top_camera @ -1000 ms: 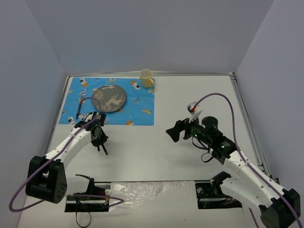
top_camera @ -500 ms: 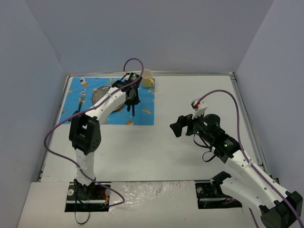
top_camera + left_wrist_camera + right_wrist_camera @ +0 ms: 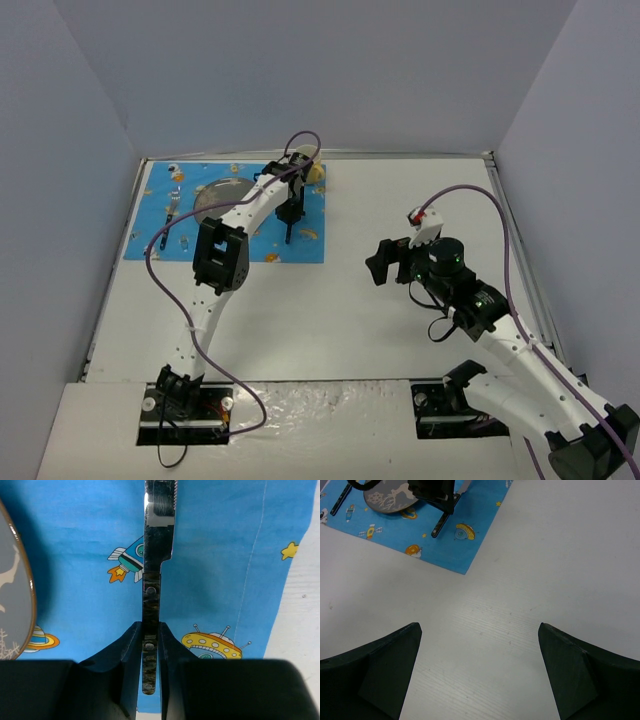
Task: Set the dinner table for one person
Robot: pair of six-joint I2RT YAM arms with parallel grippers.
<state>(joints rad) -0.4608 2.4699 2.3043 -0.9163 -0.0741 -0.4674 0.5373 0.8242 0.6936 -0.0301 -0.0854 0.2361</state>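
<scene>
My left gripper (image 3: 291, 216) is shut on the dark handle of a table knife (image 3: 159, 540). It holds the knife over the right part of the blue cartoon-print mat (image 3: 150, 238), just right of the grey plate (image 3: 222, 196). The blade points away from the jaws in the left wrist view, where the plate's rim (image 3: 15, 595) shows at the left edge. I cannot tell whether the knife touches the mat. A fork (image 3: 172, 206) lies on the mat left of the plate. My right gripper (image 3: 378, 262) is open and empty above the white dinner table (image 3: 420, 200).
A yellow mug (image 3: 317, 172) stands at the mat's far right corner, mostly hidden behind the left arm. The right wrist view shows the mat's corner (image 3: 465, 555), the plate (image 3: 385, 497) and the knife handle (image 3: 438, 530). Grey walls enclose the table.
My left arm has reached from the near side of the mat out over its right part, carrying the knife. My right gripper has shifted slightly right and stays open.
</scene>
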